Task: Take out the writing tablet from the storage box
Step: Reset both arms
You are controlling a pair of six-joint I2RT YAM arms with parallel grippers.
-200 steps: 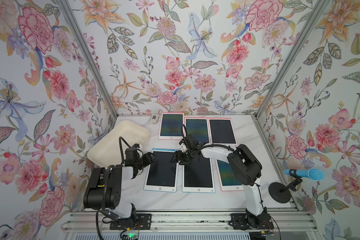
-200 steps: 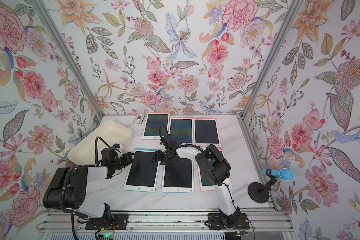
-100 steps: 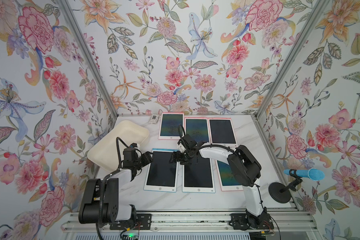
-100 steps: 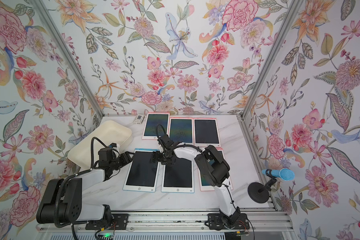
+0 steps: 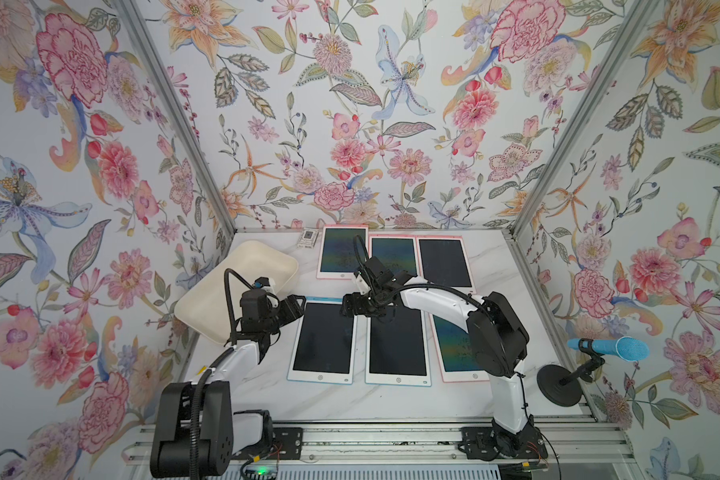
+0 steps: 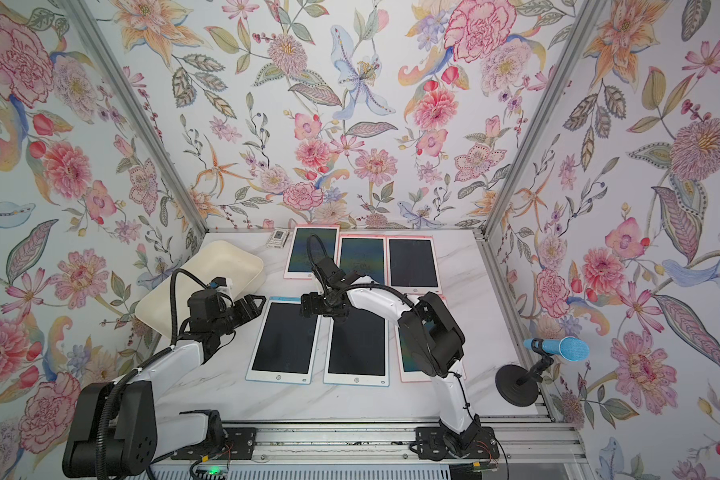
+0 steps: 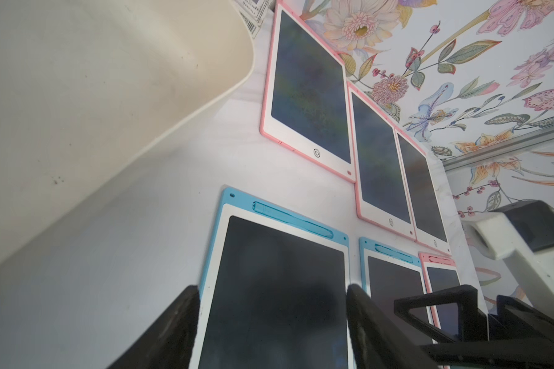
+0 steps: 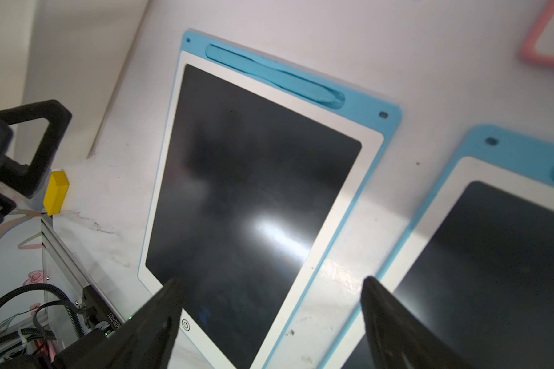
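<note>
The cream-white storage box (image 5: 235, 286) (image 6: 200, 282) sits tilted against the left wall; I see no tablet in it. A blue-framed writing tablet (image 5: 323, 340) (image 6: 285, 338) lies flat on the table beside it. My left gripper (image 5: 297, 309) (image 6: 253, 305) is open at that tablet's far left corner. My right gripper (image 5: 348, 308) (image 6: 309, 305) is open over its far right corner. The left wrist view shows the left gripper (image 7: 269, 322) with spread fingers (image 7: 176, 332) over the tablet (image 7: 279, 287), gripping nothing. The right gripper (image 8: 271, 306) hangs empty above the same tablet (image 8: 253, 179).
Another blue-framed tablet (image 5: 398, 345) and a pink one (image 5: 454, 353) lie to the right. Three pink tablets (image 5: 393, 257) fill the back row beside a small card (image 5: 308, 239). A blue microphone on a black stand (image 5: 607, 349) stands right of the table.
Both grippers have opened wider, the right one most. The right gripper has risen slightly. The left arm's base link has dropped back. The blue-framed tablet has not moved.
</note>
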